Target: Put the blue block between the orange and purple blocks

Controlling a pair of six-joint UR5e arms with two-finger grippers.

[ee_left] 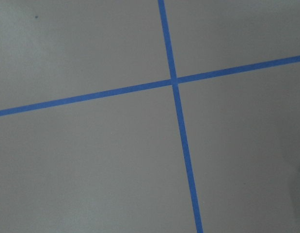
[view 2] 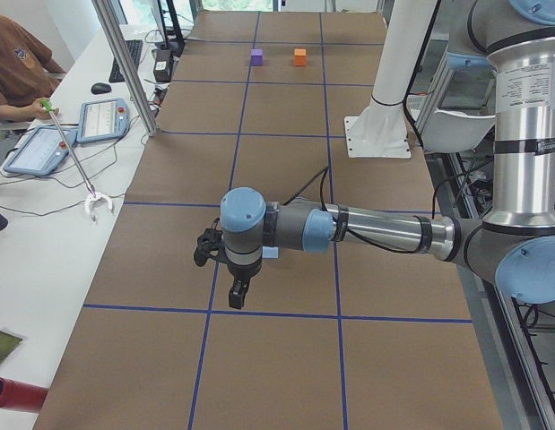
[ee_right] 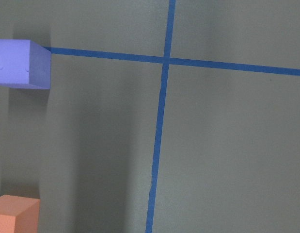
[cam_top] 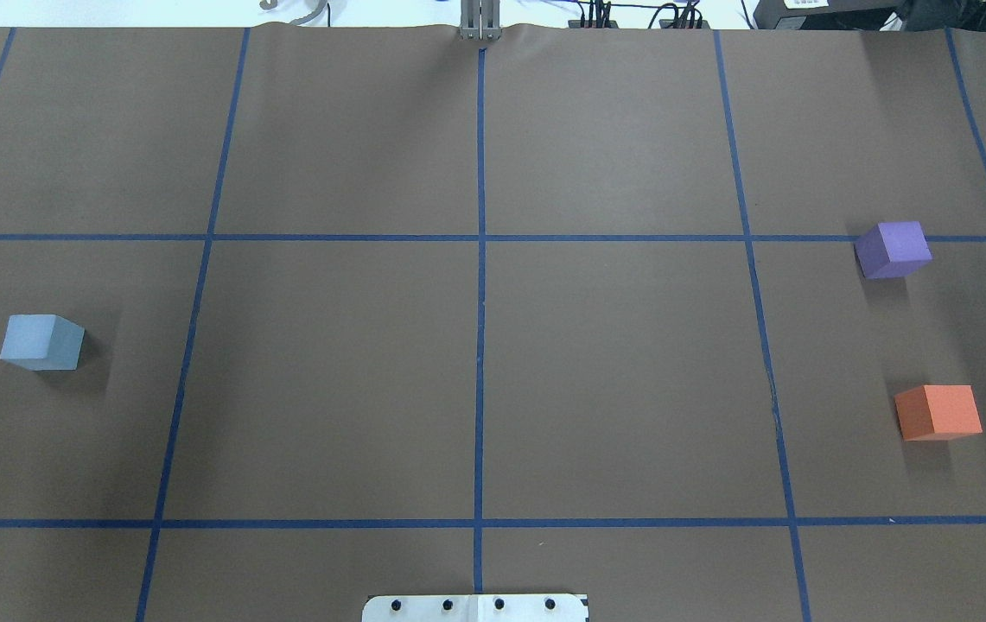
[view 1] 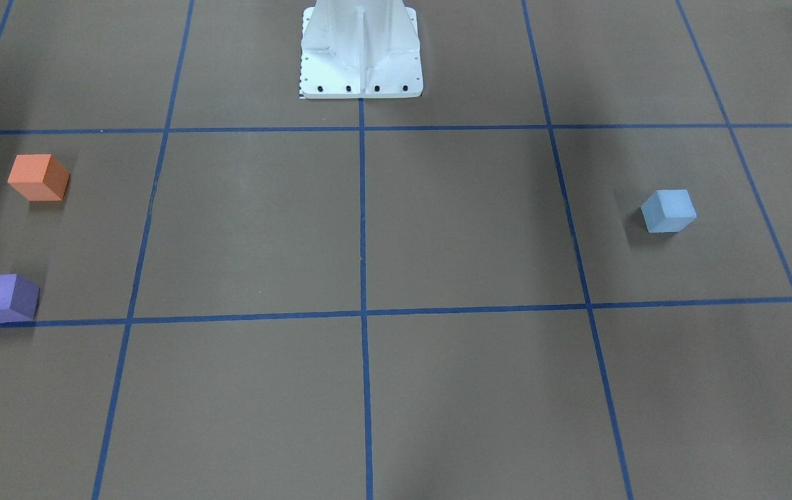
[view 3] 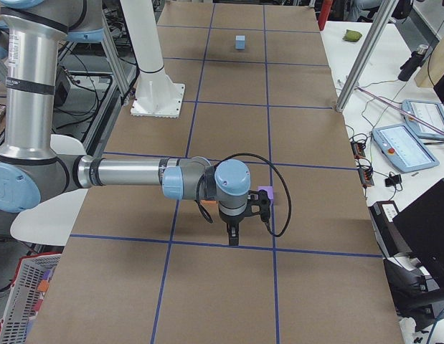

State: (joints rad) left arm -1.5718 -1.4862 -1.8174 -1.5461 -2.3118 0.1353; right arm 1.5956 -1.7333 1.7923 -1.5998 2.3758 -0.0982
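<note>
The light blue block (view 1: 668,211) sits alone on the brown table on my left side, also in the overhead view (cam_top: 41,342). The orange block (cam_top: 938,412) and the purple block (cam_top: 893,250) sit on my right side with a gap between them; the right wrist view shows both, purple (ee_right: 21,63) and orange (ee_right: 14,216). My left gripper (view 2: 237,294) hangs above the table close to the blue block, which the wrist partly hides. My right gripper (view 3: 234,235) hangs near the purple block (view 3: 265,194). Both grippers show only in the side views, so I cannot tell whether they are open or shut.
Blue tape lines (cam_top: 480,302) split the table into squares. The white robot base (view 1: 361,55) stands at the table's edge. A side desk with tablets (view 2: 44,148), a seated operator (view 2: 17,63) and metal posts (view 2: 125,72) lies beyond the far edge.
</note>
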